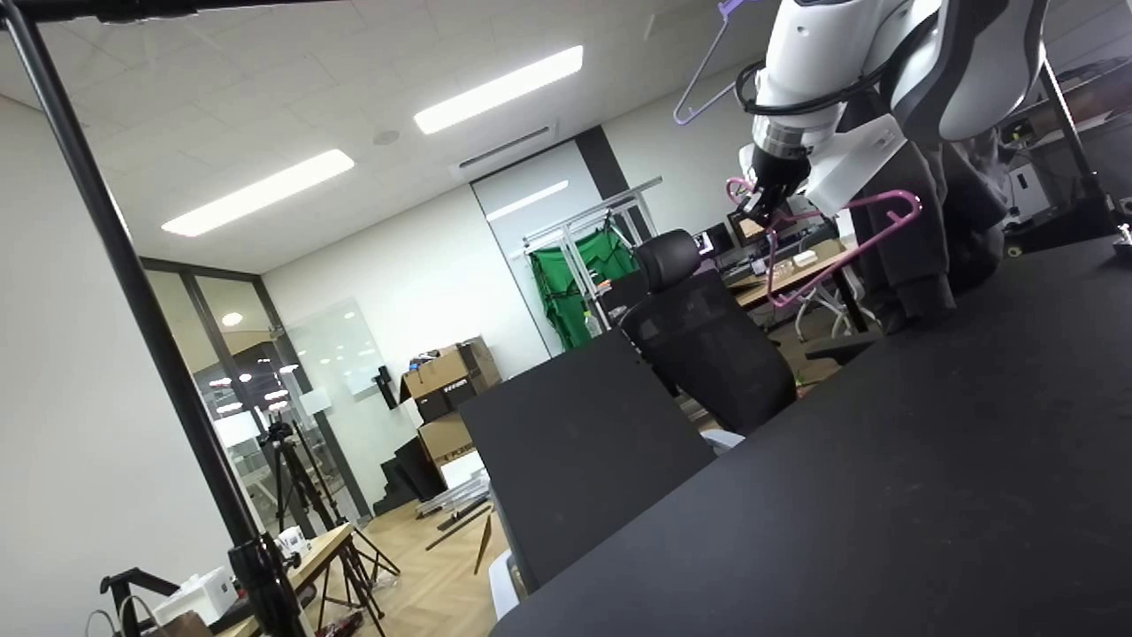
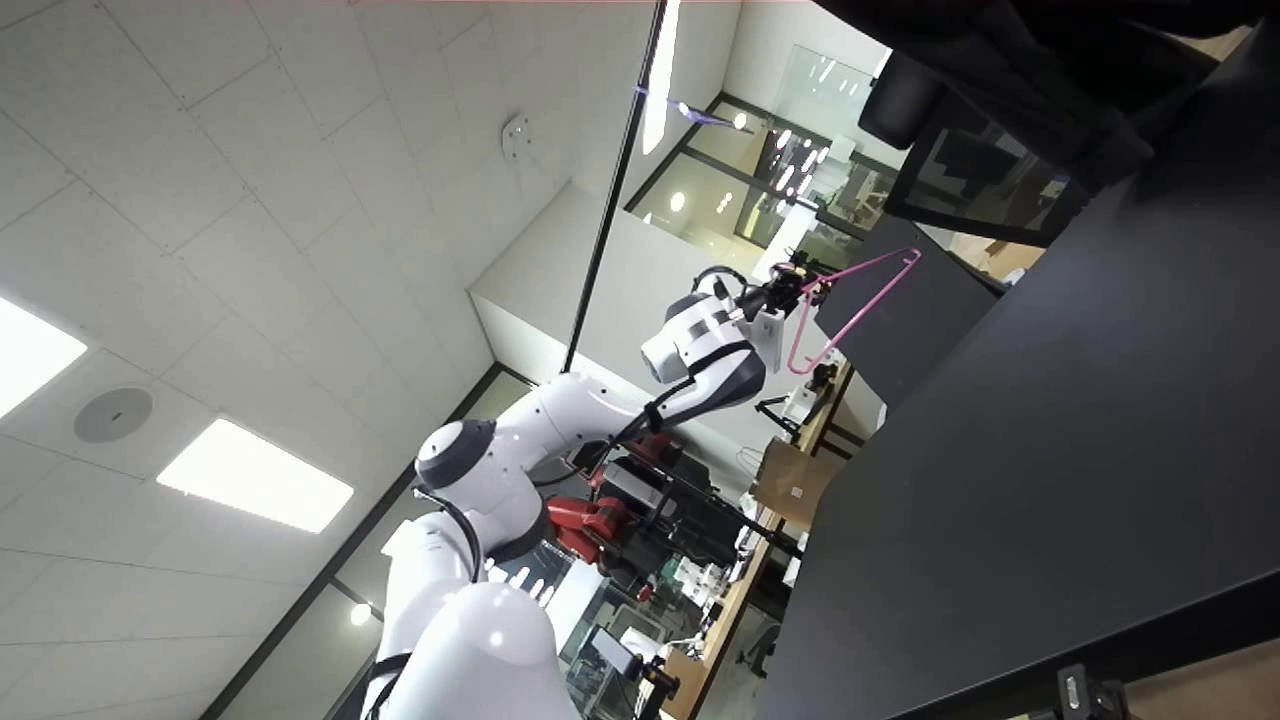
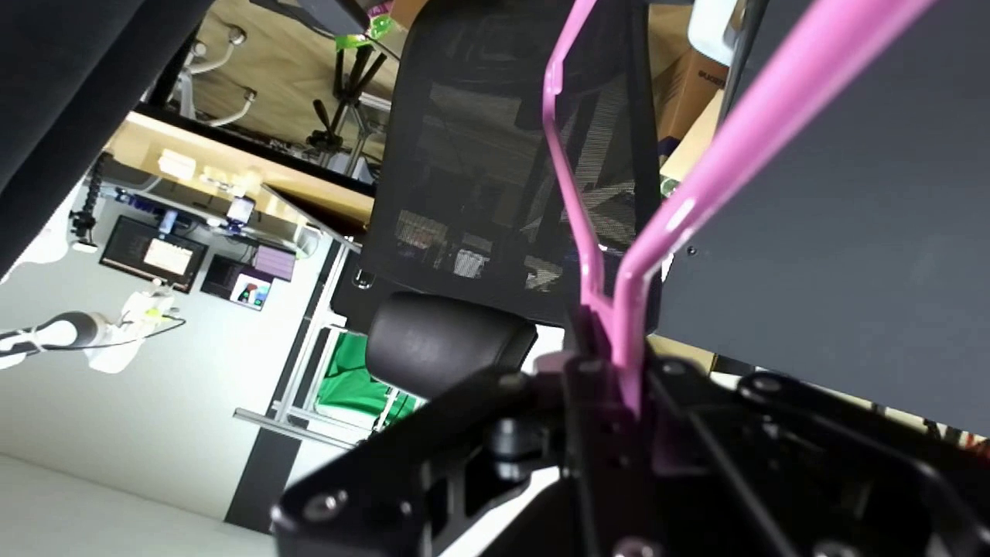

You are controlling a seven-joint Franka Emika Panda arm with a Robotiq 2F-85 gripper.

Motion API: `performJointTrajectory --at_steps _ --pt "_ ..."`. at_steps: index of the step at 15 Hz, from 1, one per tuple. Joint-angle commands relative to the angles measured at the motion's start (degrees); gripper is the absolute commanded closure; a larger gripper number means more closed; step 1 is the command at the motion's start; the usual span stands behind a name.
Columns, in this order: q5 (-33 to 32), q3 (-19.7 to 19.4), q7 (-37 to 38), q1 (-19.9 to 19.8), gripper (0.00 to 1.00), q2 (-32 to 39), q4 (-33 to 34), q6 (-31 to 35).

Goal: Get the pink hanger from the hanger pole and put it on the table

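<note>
In the wrist view, nearest of all, the gripper [image 3: 619,363] has its jaws closed on the pink hanger [image 3: 727,158]; blur hides exactly where they pinch it, and one pink rod runs out of view. In an exterior view, a white plate [image 1: 856,164] covers a little of the pink hanger, while its hook shows just beside the jaws. The black counter [image 1: 849,487] lies lower than the pink hanger and apart from it; I cannot tell whether the pink hanger is over the counter or past its edge. Behind the pink hanger come dark clothing [image 1: 915,283], mostly hidden, and a mesh chair [image 3: 472,155]. Higher than the pink hanger, a purple hanger [image 1: 704,63] is cut off in an exterior view. Far behind the pink hanger, green cloth [image 1: 554,287] hangs.
</note>
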Motion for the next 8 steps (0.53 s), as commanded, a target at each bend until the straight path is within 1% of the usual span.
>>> performJointTrajectory --at_steps 1,2,3,4,5,8 --pt "12.9 -7.1 3.4 6.2 0.98 13.5 0.3 2.3" --pt "16.5 -7.2 3.1 7.3 0.98 16.1 0.3 1.5" --pt "23.7 -5.4 -2.4 7.9 0.98 17.8 -0.5 1.1" --pt "28.5 -4.9 -4.2 8.9 0.98 20.3 -1.4 1.8" --pt "33.9 -3.7 -7.5 9.5 0.98 22.4 -1.7 2.3" --pt "49.9 -0.3 -17.1 10.6 0.98 28.2 -0.1 1.3"
